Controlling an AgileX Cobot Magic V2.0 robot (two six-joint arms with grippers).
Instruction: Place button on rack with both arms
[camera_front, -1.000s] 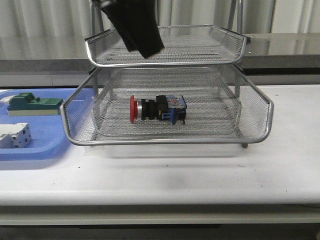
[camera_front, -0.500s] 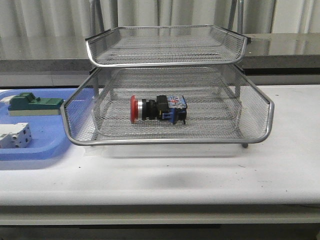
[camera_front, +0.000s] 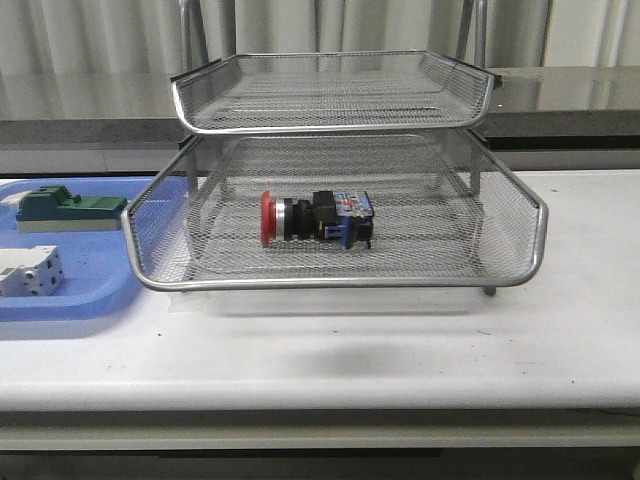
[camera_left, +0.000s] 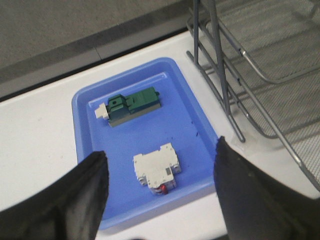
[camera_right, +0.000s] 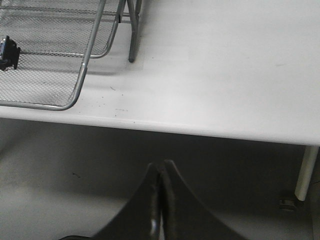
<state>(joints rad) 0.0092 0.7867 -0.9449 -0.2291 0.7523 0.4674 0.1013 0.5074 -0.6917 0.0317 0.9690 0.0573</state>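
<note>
Button (camera_front: 316, 219) in rack (camera_front: 335, 268) (pulled-out tier) — lying sideways.

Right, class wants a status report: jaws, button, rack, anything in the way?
Left gripper open, empty. Right gripper shut, empty, off the table edge. Button lying in the rack, pulled-out tier. Nothing in the way.

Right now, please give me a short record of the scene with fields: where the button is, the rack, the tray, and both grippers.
button: lying on its side in the pulled-out tier of the rack
blue tray: beside the rack, holding a green part and a white part
left gripper: open, above the tray
right gripper: shut, empty, off the table's edge
</note>
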